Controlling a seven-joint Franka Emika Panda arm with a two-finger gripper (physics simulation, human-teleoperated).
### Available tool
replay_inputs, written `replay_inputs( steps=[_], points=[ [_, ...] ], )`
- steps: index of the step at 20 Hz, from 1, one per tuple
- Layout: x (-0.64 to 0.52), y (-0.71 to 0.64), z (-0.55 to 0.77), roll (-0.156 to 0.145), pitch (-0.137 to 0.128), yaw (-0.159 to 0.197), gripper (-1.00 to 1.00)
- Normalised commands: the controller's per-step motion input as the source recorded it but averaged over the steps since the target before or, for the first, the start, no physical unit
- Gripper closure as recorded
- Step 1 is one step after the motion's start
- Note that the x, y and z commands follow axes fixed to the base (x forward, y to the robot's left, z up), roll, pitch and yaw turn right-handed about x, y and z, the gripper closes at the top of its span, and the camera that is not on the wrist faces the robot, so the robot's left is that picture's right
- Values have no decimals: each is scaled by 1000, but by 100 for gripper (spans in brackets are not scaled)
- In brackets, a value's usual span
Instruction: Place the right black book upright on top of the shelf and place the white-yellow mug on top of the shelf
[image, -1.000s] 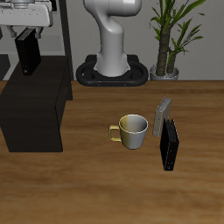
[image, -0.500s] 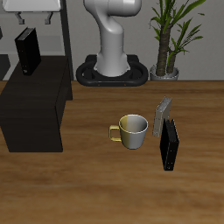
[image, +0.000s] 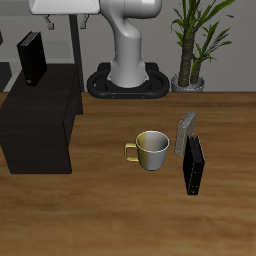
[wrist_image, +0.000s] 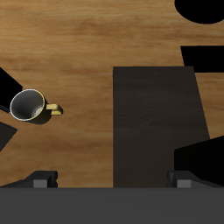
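Note:
The right black book stands upright on top of the shelf, near its back edge, free of the gripper. My gripper is high above it, only its white hand and open fingers showing at the frame's edge. In the wrist view the gripper is open and empty, jaws wide apart, looking down on the shelf top. The white-yellow mug stands upright on the wooden table, handle toward the shelf. It also shows in the wrist view.
A second black book stands on the table to the right of the mug, with a grey book leaning just behind it. The robot base and a potted plant are at the table's back. A thin-framed rack rises behind the shelf.
The gripper has let go of the black book and risen up, almost out of the exterior view. The book stays upright on the shelf.

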Motion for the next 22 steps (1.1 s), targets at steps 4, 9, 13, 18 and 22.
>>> replay_inputs(
  steps=[4,9,13,18,22],
  points=[
    [610,770,-103,26,49,22,-100],
    [556,618,-242,7,58,-22,-100],
    [565,626,-394,-39,42,-44,-100],
    [371,544,-430,-12,37,-37,-100],
    [162,625,-329,81,18,-57,-100]
  ],
)
